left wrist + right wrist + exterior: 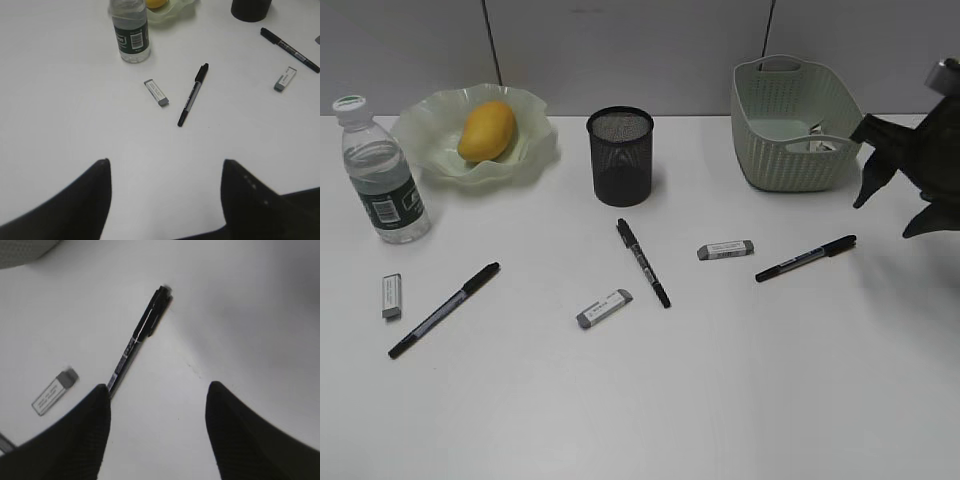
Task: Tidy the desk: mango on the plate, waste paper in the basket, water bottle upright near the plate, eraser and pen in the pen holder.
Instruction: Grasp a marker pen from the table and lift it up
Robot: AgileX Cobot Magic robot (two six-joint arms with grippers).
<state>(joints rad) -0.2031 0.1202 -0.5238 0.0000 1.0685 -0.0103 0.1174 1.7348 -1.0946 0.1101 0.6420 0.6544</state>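
Note:
The mango (486, 130) lies in the wavy green plate (535, 150). The water bottle (382, 170) stands upright left of the plate. The waste paper (817, 143) lies inside the basket (790, 150). The black mesh pen holder (620, 155) stands in the middle. Three pens (444, 309) (643, 262) (805, 258) and three erasers (390, 296) (604, 309) (725, 249) lie on the desk (720, 400). My right gripper (159, 387) is open and empty above the right pen (140, 337). My left gripper (166, 165) is open and empty, short of the left pen (193, 94) and eraser (156, 93).
A grey panelled wall runs behind the desk. The right arm (920, 160) hangs over the right edge beside the basket. The left arm does not show in the exterior view.

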